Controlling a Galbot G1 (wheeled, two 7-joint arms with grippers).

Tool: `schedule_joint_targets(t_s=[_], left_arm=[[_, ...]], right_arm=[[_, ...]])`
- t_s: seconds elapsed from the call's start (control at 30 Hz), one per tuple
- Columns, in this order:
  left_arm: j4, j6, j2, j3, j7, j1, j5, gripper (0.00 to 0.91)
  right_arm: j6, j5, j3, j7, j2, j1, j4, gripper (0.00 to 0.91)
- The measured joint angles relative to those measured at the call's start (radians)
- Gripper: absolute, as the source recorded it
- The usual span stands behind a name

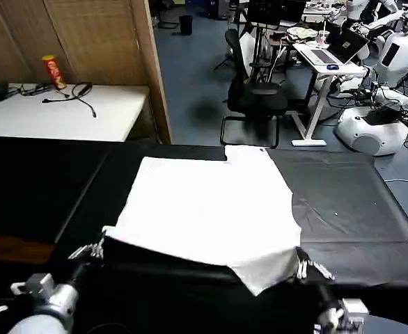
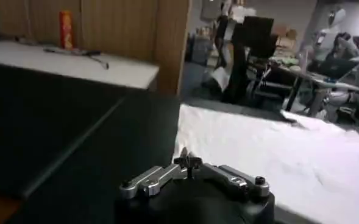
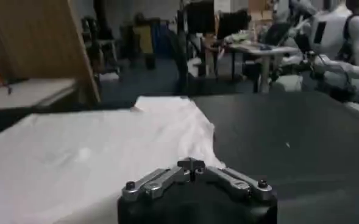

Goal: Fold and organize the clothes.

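Note:
The clothes are one white T-shirt (image 1: 211, 209), lying plain side up on the black table (image 1: 357, 202), with one sleeve pointing to the far edge. My left gripper (image 1: 98, 249) is at the shirt's near left corner, shut, its tips pinched on the hem. In the left wrist view the gripper (image 2: 187, 162) meets the corner of the T-shirt (image 2: 277, 152). At the near right corner my right gripper (image 1: 301, 264) is also shut on the cloth. Seen from the right wrist, the gripper (image 3: 191, 164) is closed against the T-shirt (image 3: 94, 152).
A white side table (image 1: 85, 111) at the back left carries a red can (image 1: 53, 72) and a black cable. A wooden partition (image 1: 148, 62) stands behind it. An office chair (image 1: 256, 97) and desks stand beyond the table's far edge.

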Motion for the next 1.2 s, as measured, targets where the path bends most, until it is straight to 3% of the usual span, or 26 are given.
schedule_joint_targets(t_s=[0.5, 0.53, 0.57, 0.6, 0.8, 0.93, 1.2], left_arm=[[0.156, -0.006, 0.015, 0.092, -0.013, -0.167, 0.119, 0.000], [0.165, -0.006, 0.017, 0.097, -0.014, -0.178, 0.123, 0.029], [0.174, -0.006, 0.019, 0.101, -0.015, -0.188, 0.129, 0.878], [0.181, -0.006, 0.020, 0.106, -0.015, -0.197, 0.133, 0.878], [0.222, 0.018, 0.016, 0.122, -0.030, -0.248, 0.133, 0.878], [0.218, 0.026, 0.013, 0.123, -0.028, -0.243, 0.131, 0.878], [0.161, 0.066, 0.028, 0.124, -0.011, -0.184, 0.103, 0.878]], right_arm=[[0.004, 0.006, -0.049, -0.024, -0.029, 0.286, -0.276, 0.000], [0.003, 0.007, -0.050, -0.034, -0.027, 0.294, -0.291, 0.000], [0.002, 0.010, -0.051, -0.045, -0.025, 0.300, -0.304, 0.000], [0.000, 0.013, -0.051, -0.049, -0.022, 0.303, -0.313, 0.878], [-0.028, 0.035, -0.032, -0.091, -0.034, 0.284, -0.305, 0.878], [-0.069, 0.058, -0.014, -0.095, -0.055, 0.229, -0.227, 0.878], [-0.075, 0.037, 0.033, -0.094, -0.079, 0.054, -0.103, 0.878]])
